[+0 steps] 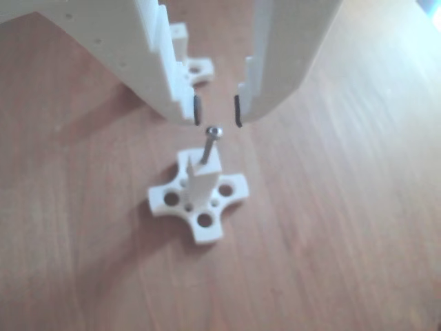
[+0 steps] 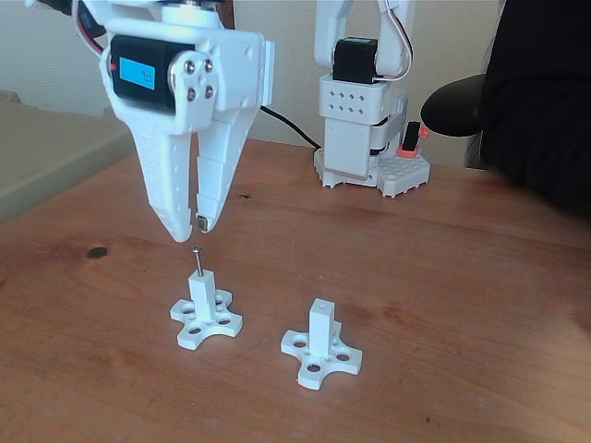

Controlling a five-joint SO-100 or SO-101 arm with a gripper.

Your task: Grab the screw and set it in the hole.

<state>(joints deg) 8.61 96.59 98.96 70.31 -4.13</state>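
A thin grey screw stands upright in the hole at the tip of a white square post on a cross-shaped base. My white gripper hangs open just above the screw's head, touching nothing. Its two fingers carry dark pads, and the screw head sits below the gap between them. In the fixed view, a second post with a hole in its tip stands on its own cross base to the right, bare.
The wooden table carries the arm's white base at the back. A dark-sleeved arm reaches in at the upper right. A dark spot marks the table at the left. In the close view, the bare cross base lies partly behind the gripper.
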